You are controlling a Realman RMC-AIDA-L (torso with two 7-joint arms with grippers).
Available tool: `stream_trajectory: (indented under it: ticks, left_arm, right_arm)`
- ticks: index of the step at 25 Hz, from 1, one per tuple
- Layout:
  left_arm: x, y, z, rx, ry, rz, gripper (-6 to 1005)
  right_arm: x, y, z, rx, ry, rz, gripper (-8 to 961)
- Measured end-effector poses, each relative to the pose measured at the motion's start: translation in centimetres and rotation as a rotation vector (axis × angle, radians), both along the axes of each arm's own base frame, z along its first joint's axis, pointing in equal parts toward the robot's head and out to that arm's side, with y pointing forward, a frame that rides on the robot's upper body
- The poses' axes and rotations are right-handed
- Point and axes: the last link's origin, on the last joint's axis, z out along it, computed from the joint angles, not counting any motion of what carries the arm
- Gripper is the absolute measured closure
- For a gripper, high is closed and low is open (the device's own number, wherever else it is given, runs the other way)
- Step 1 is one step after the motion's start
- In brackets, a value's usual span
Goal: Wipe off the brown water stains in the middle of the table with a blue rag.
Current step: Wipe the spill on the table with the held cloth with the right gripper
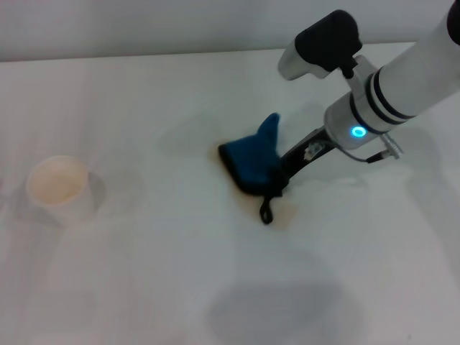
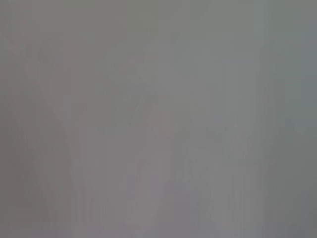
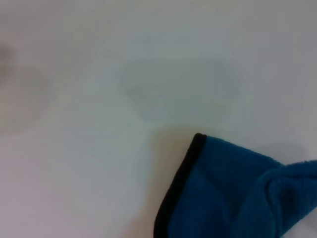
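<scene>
The right gripper is closed on the blue rag, pressing it on the brown water stains in the middle of the table. The rag seems soft and light, best pinched at its bunched edge. Its long axis runs diagonally, the loop toward the robot.

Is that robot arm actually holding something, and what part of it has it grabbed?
Yes. The right pincer grips the blue rag at its edge nearest the arm, pressing it onto the table.

Pale wall behind – soft, even light.
</scene>
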Motion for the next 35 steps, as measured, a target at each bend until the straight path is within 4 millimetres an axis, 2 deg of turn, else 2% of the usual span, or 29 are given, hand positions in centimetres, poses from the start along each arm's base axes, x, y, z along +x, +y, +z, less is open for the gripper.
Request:
stream_trajectory:
  ticks: [2,9,19,22,25,30,35]
  left_arm:
    - [0.0,0.0,0.0,-0.001,0.0,0.001,108]
    - [0.0,0.1,0.0,-0.001,0.001,0.0,107]
    - [0.1,0.2,0.0,-0.002,0.001,0.0,107]
    - [0.1,0.2,-0.1,-0.003,0.002,0.001,107]
    - [0.1,0.3,-0.1,-0.003,0.002,0.0,108]
    - [0.2,0.3,-0.1,-0.001,0.0,-0.004,108]
    - [0.1,0.0,-0.1,0.0,-0.001,-0.002,107]
  right_arm:
    - [-0.8,-1.0,-0.1,-0.04,0.039,0.016,830]
    - [-1.5,-3.2,-0.6,-0.14,0.054,0.035,829]
    - [-0.2,-6.2,-1.1,-0.246,0.046,0.0,830]
    - [0.1,-5.7,-0.6,-0.197,0.038,0.003,830]
    - [0.4,-4.0,0.3,-0.107,0.014,0.017,829]
    - [1.0,-2.3,1.5,-0.009,-0.009,0.023,830]
    - [2.4,-0.7,3.3,0.107,-0.059,0.007,833]
